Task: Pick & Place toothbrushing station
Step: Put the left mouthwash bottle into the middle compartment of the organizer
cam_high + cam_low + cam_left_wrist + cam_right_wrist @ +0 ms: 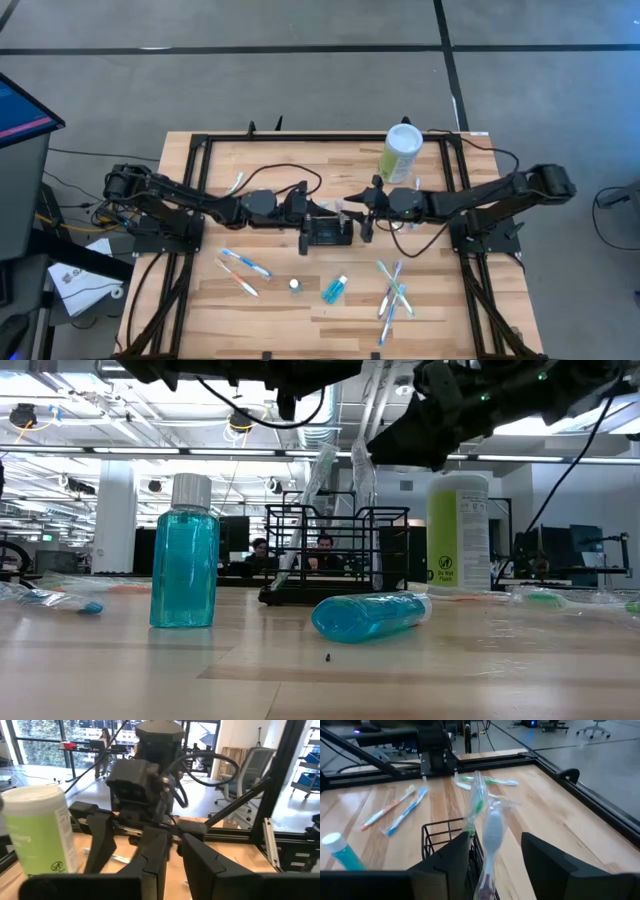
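Partly hidden, caddy [327,233] sits between pincers.

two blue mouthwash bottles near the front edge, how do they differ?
Pose: the grey-capped blue mouthwash bottle stands upright on the wooden table; the other blue mouthwash bottle lies on its side. Place: in the low view the upright one is left of the black wire-mesh caddy, the lying one in front of it. Both hold blue liquid in clear plastic, and no end effector touches either.

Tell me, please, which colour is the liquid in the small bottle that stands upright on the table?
Blue-green liquid in the upright bottle, under a silver cap; the low view shows it best.
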You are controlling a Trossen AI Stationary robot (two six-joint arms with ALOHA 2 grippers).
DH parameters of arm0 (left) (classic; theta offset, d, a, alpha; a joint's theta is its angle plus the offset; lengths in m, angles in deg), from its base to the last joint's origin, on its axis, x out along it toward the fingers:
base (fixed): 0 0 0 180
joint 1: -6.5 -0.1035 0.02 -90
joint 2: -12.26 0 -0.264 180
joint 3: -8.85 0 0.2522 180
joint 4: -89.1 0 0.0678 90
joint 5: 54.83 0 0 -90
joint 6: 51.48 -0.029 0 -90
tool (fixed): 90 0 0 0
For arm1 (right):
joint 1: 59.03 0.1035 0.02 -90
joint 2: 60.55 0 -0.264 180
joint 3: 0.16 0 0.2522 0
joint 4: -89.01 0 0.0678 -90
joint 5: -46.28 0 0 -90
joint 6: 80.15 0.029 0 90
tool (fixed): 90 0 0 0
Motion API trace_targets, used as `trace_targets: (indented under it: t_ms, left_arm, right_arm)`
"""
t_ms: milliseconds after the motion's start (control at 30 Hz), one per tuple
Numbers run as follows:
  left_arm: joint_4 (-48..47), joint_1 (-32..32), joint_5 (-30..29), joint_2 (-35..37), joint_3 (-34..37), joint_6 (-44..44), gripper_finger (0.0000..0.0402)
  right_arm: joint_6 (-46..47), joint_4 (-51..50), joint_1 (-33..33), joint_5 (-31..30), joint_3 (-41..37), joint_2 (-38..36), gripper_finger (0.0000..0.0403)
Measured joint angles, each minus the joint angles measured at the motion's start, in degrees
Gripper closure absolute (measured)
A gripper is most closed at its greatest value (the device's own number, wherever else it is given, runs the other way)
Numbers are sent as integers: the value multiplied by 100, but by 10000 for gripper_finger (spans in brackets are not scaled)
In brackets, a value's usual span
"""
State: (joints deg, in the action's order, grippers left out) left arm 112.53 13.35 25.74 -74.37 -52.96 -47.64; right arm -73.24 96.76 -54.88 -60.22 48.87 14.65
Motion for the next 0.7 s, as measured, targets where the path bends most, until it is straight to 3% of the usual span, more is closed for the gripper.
trace_targets:
  t_ms: [233,500,700]
  left_arm:
    - [-237,154,103,8,-2,80,348]
    - [-1934,623,178,691,-7,476,348]
    - [-2704,1180,186,1065,-7,736,348]
  right_arm:
    - [9,-507,121,-1,0,-243,240]
    - [66,-984,410,0,1,-598,247]
    - [70,-1002,722,1,0,-709,251]
